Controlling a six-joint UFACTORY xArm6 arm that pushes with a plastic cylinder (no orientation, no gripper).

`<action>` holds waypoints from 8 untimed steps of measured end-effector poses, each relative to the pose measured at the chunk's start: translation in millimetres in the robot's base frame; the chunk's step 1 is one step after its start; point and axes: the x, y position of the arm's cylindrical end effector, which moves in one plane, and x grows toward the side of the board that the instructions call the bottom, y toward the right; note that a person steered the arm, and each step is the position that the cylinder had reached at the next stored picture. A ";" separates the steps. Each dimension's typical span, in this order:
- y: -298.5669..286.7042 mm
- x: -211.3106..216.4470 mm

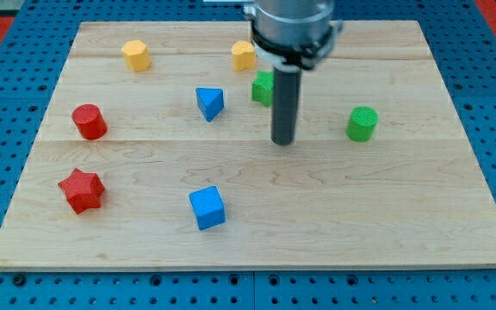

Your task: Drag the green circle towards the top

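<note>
We have no gripper to open or close — only a straight dark rod whose lower end, my tip (282, 141), rests on the wooden board (455, 232) near its middle, touching no block.

The green circle (362, 123) stands well to the view's right of my tip, roughly level with it or a little higher in the view, with bare wood between the two. It looks like a short, upright cylinder of hard plastic — light, stiff, and likely to slide easily on the smooth wood. We judge that its round wall will make it slip sideways off the rod unless the push runs through its centre. Since it must go towards the view's top, the contact point should be the middle of its lower side, as the view shows it.

So my tip would first have to travel right and pass below the cylinder before pressing upward. The path above the cylinder seems free up to the board's top edge.

Another green block (262, 88), its shape partly hidden by the rod, sits just behind and left of the rod; a yellow block (243, 55) lies above it and a blue triangular block (210, 103) to its left. None of these stands near the green circle.
</note>
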 end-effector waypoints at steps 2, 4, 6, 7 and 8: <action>96.3 -7.9; 120.1 -32.6; 102.4 -29.1; 99.0 -64.0; 94.7 -41.9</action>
